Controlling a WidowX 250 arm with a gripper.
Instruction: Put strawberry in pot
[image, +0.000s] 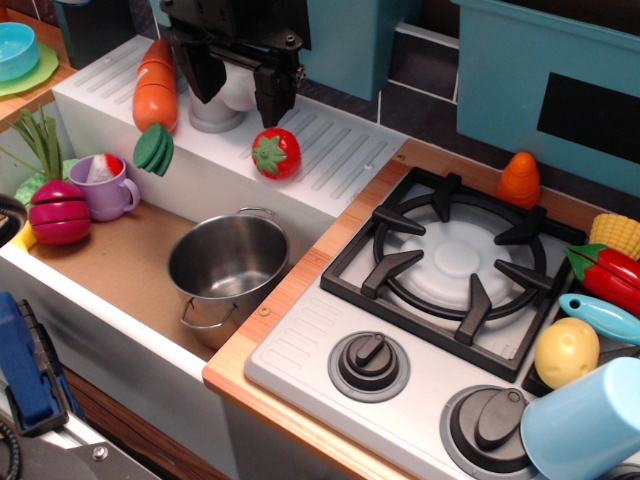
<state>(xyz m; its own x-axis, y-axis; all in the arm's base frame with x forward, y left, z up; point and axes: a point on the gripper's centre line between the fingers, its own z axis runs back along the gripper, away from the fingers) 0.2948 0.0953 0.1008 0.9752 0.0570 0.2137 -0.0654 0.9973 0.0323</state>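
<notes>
Strawberry (276, 153) lying loose on ribbed ledge near far edge of desk, directly under black gripper (240, 92); jaws spread wide, holding nothing, likely poised to grasp. Pot (229, 262) upright in sink nearer front-left, empty.

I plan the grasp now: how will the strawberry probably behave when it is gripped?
The strawberry looks glossy and rounded, so it may slip between the fingers or roll along the ribbed drainboard. It seems rigid, probably light. The gripper hovers open above it.
</notes>
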